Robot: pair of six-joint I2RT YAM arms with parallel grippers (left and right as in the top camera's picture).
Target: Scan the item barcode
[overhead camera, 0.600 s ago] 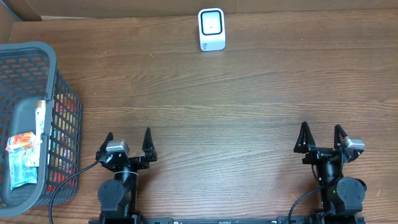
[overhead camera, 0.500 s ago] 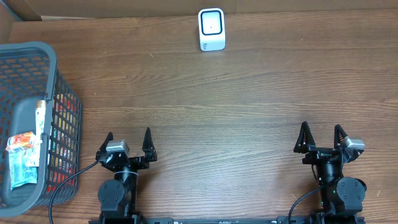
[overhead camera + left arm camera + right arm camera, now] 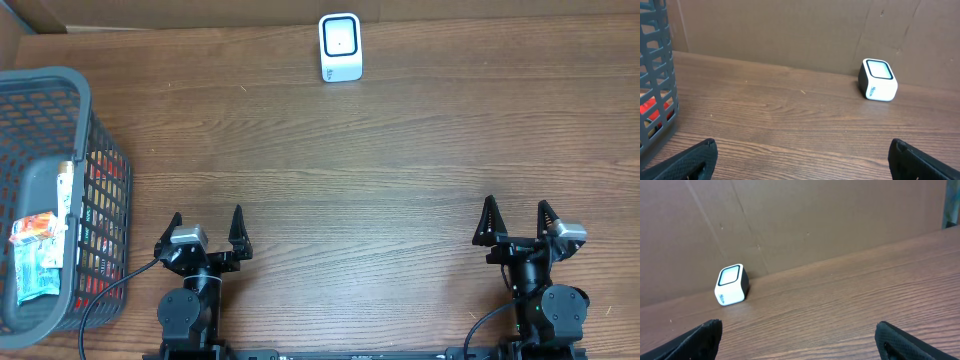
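Note:
A white barcode scanner (image 3: 340, 47) with a pale, dark-framed window stands at the far edge of the wooden table; it also shows in the left wrist view as the scanner (image 3: 878, 80) and in the right wrist view as the scanner (image 3: 731, 284). Packaged items (image 3: 38, 253) lie in a grey basket (image 3: 60, 90) at the left. My left gripper (image 3: 207, 228) rests open near the front edge, nothing between its fingers. My right gripper (image 3: 517, 219) stands open at the front right, also holding nothing. Both are far from the scanner and the items.
A brown cardboard wall (image 3: 790, 30) backs the table behind the scanner. The basket's mesh wall (image 3: 655, 75) fills the left edge of the left wrist view, red packaging visible through it. Bare wood lies between the grippers and the scanner.

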